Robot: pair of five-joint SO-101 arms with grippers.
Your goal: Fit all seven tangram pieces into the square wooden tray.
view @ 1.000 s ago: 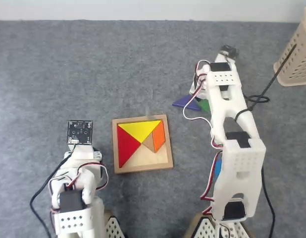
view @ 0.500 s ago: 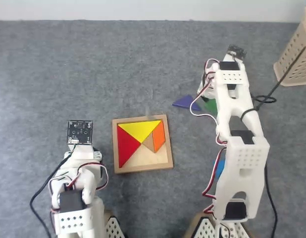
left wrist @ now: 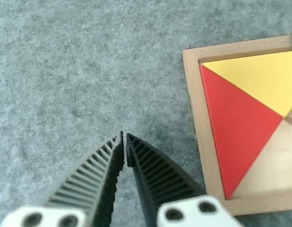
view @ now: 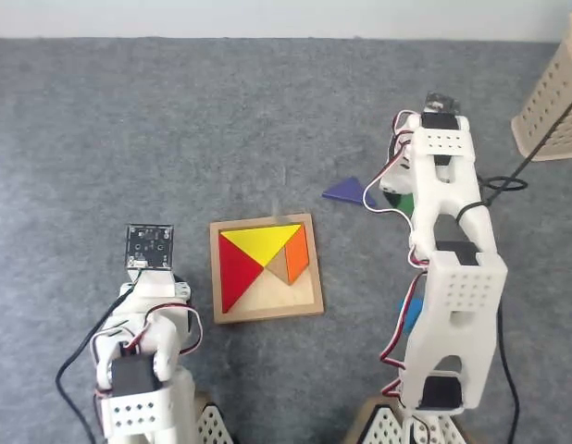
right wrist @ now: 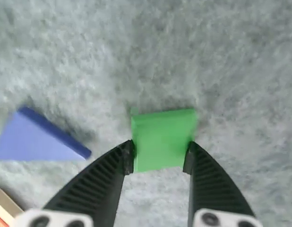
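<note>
Pinching green square (right wrist: 162, 139) btwn right fingers (right wrist: 108, 175), on desk at 2 o'clock from tray (view: 286, 298); blue triangle (right wrist: 32, 139) nearby. Left fingers (left wrist: 101, 177) closed, empty, tray's 9 o'clock.

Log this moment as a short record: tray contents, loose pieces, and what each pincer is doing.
tray: holds yellow triangle, red triangle and orange piece; part of its floor is bare
loose pieces: purple triangle and green square, both on the carpet
left pincer: shut, empty, over the carpet beside the tray
right pincer: shut on two opposite sides of the green square
task state: tray not yet full
</note>
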